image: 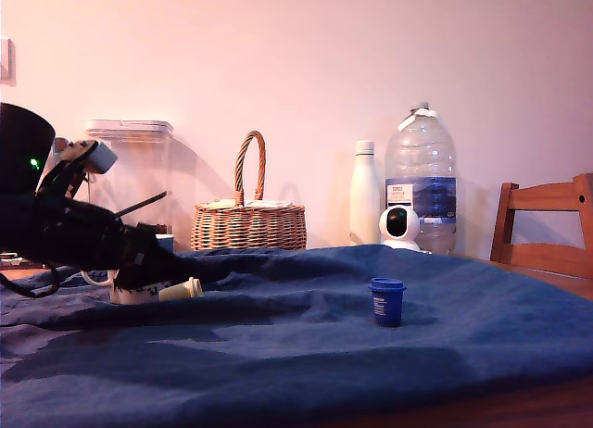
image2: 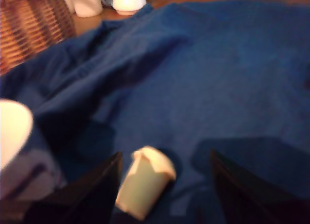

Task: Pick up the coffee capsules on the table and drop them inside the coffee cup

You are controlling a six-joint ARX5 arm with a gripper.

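Observation:
The cream coffee capsule lies on its side on the blue cloth of the table, at the exterior view's left. My gripper is low over it and open. In the wrist view the cream capsule rests between the two dark fingers, closer to one of them, and neither finger clearly touches it. The coffee cup stands just behind the gripper, mostly hidden by the arm; its white rim shows at the wrist view's edge. The dark blue capsule stands upright, far off toward the exterior view's right.
A wicker basket, a clear plastic canister, a white bottle, a large water bottle and a small white camera stand along the back. A wooden chair is at the right. The cloth is wrinkled.

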